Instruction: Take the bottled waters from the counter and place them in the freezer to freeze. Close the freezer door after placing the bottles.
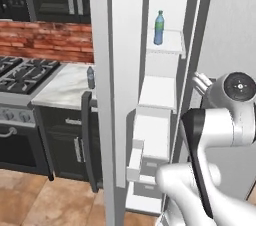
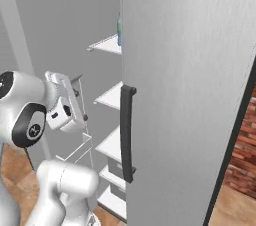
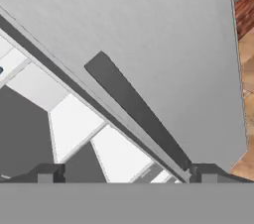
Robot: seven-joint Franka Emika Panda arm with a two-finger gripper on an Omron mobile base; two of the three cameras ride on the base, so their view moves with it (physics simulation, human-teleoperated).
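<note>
Blue bottle (image 1: 159,28) upright on freezer shelf (image 1: 167,45), dark bottle (image 1: 90,77) on bench (image 1: 62,87); fingers (image 3: 49,174) spread, empty, well apart from both.

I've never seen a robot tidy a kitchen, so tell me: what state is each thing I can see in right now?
Freezer door: swung open.
Freezer: open, white shelves exposed.
Blue bottle: upright on an upper freezer shelf.
Dark bottle: upright on the counter, not yet moved.
Gripper: jaws wide apart, holding nothing, facing the wider fridge door.
Wider fridge door: shut.
</note>
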